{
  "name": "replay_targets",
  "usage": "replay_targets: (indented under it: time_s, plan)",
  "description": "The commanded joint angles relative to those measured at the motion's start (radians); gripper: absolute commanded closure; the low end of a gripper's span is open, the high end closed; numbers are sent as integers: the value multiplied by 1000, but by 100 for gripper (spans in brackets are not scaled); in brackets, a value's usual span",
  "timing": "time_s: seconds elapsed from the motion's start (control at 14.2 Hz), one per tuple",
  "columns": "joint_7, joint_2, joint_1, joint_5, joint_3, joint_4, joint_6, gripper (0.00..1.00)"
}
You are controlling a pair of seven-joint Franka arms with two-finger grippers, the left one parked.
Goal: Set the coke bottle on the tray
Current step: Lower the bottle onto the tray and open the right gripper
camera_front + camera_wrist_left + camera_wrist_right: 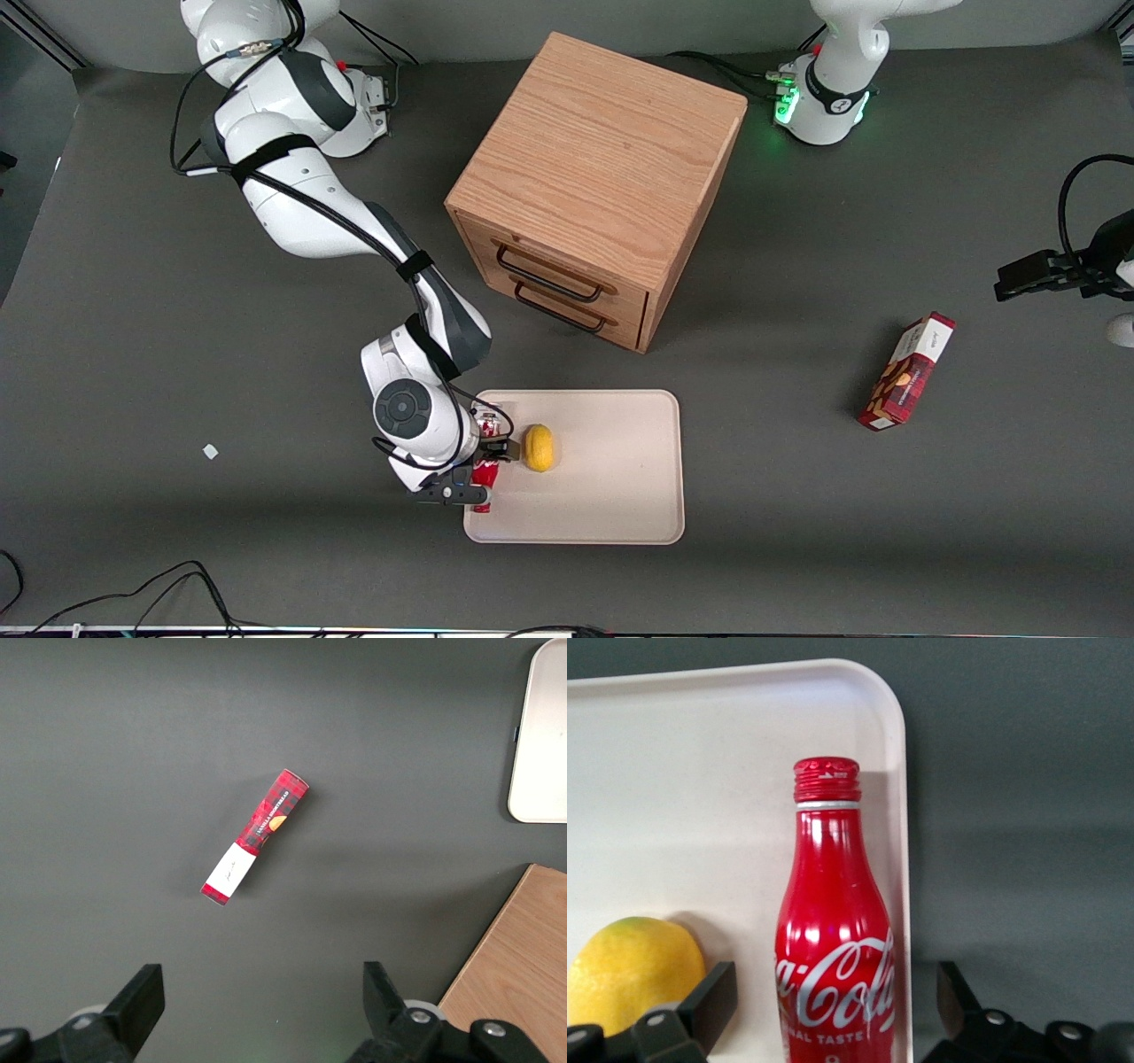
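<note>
The coke bottle (pixel 833 930) is red with white script and a red cap, and it lies on the cream tray (pixel 700 771) right along the tray's rim at the working arm's end. My right gripper (pixel 833 992) straddles the bottle's body, open, with a gap between each finger and the bottle. In the front view the gripper (pixel 483 461) hangs low over that end of the tray (pixel 611 496), and the bottle (pixel 484 478) shows only in red patches under the hand.
A yellow lemon (pixel 538 447) rests on the tray just beside the bottle. A wooden two-drawer cabinet (pixel 594 186) stands farther from the front camera than the tray. A red snack box (pixel 906 370) lies toward the parked arm's end of the table.
</note>
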Motion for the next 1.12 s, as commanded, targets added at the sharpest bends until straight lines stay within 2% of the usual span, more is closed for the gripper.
replay_targets:
  time_s: [0.0, 0.28, 0.49, 0.63, 0.77, 0.91, 1.05]
  plan:
    - [-16, 6, 10, 18, -12, 21, 0, 0]
    - [-10, -11, 5, 22, -4, 21, -14, 0]
    - [56, -93, 5, 22, -1, -43, -26, 0]
    - [88, -206, -4, 27, 8, -170, -48, 0]
    - [92, -357, -35, 67, 24, -355, -57, 0]
    - [92, -521, -59, 73, 31, -555, -56, 0]
    - [84, -644, -126, 81, 77, -690, -59, 0]
